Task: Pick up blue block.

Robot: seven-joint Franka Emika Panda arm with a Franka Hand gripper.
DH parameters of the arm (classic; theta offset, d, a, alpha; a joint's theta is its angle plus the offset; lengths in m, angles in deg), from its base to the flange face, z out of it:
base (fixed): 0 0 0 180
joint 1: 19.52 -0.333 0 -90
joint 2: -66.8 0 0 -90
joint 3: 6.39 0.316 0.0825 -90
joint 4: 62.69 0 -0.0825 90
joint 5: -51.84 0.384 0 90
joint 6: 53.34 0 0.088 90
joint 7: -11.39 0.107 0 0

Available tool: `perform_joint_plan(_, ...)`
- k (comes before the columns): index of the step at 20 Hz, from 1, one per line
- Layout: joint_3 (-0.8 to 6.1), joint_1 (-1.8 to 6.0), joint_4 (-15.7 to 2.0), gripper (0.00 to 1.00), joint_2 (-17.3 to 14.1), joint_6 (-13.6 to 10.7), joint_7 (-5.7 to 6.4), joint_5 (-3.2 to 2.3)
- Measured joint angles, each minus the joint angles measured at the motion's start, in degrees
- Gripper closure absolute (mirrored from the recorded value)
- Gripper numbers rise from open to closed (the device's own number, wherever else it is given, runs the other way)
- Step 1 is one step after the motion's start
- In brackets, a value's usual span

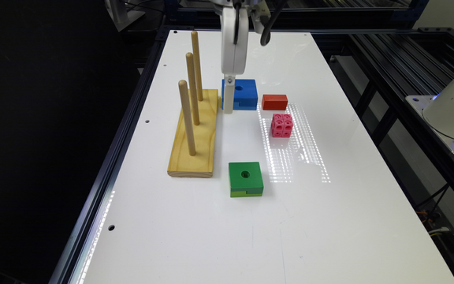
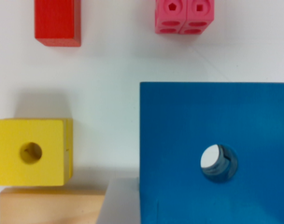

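Note:
The blue block [image 1: 242,94] is a flat bright-blue square with a round centre hole and a side slot. It is held in my gripper above the white table [image 1: 329,221], just to the exterior view's right of the wooden peg base. My gripper [image 1: 229,105] hangs straight down over the block's left edge, its tip well above the table in front of that edge. In the wrist view the blue block [image 2: 216,154] is very close and large, with the table showing through its hole. My pale grey gripper finger is against one of its edges.
A wooden base with three upright pegs [image 1: 195,130] stands close beside the gripper. A red block [image 1: 274,101] and a pink cube [image 1: 282,125] lie just right of the blue block. A green block [image 1: 245,178] sits nearer. In the wrist view a yellow block [image 2: 33,151] lies by the base.

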Motion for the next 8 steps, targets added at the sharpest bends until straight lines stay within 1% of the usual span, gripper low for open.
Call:
perform_joint_plan(3,0.04,0.00,0.01,1.00,2.58,-2.55,0.00,0.02)
perform_joint_plan(6,0.07,0.00,-0.04,1.00,4.25,-4.05,0.00,0.03)
perform_joint_plan(8,0.09,0.00,-0.10,1.00,5.93,-5.49,0.00,0.06)
